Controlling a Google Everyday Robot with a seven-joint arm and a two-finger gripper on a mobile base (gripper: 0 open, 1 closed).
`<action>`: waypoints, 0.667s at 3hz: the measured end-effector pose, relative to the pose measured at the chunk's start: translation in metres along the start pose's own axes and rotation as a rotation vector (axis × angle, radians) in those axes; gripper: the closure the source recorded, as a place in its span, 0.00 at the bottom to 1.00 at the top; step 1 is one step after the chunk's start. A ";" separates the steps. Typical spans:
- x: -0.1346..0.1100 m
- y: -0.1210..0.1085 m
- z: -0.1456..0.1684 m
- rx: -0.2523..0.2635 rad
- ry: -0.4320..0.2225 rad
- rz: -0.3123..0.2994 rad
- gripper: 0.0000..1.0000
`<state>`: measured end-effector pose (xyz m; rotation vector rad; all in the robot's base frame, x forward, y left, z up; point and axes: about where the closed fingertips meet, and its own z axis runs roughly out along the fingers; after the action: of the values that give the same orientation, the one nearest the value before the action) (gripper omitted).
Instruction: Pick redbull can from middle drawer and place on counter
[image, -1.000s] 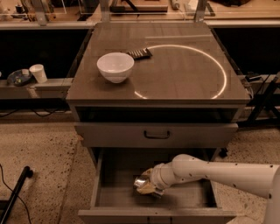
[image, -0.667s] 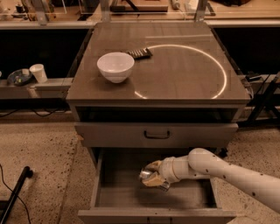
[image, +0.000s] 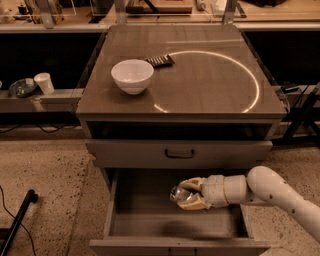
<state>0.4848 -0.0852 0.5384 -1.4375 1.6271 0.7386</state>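
1. Redbull can (image: 175, 193), slim and silvery metal: it lies on its side over the inside of the wide grey metal middle drawer (image: 145, 212), roughly mid-width, with its end pointing to the camera's left.
2. My gripper (image: 186, 195), a two-finger claw with tan pads, is clamped on the redbull can. One finger sits over it and one under it, and only the left end of the can shows past the fingertips.
3. My white, rounded arm (image: 280, 192) reaches into the drawer from the camera's right, passing over the right side wall.
4. A dark shadow (image: 175, 228) lies on the drawer floor, nearer the front edge than the can. I cannot tell whether the can touches the floor.
5. The middle drawer is pulled well out. Above it is a closed grey drawer front with a black curved handle (image: 180, 153).
6. Large glossy grey-brown counter (image: 215, 75): the top of the cabinet, with a bright ring-shaped light reflection across it.
7. On the counter, left half: a round white bowl (image: 132, 75), upright. Just behind it and to its right lies a dark ridged flat object (image: 160, 61), apart from the bowl.
8. Left of the cabinet, on a low shelf: a white paper cup (image: 44, 82).
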 end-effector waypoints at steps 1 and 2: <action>-0.009 0.003 -0.013 0.010 -0.002 -0.034 1.00; -0.029 -0.004 -0.033 0.025 -0.077 -0.096 1.00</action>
<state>0.4824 -0.0995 0.5797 -1.4414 1.4932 0.7082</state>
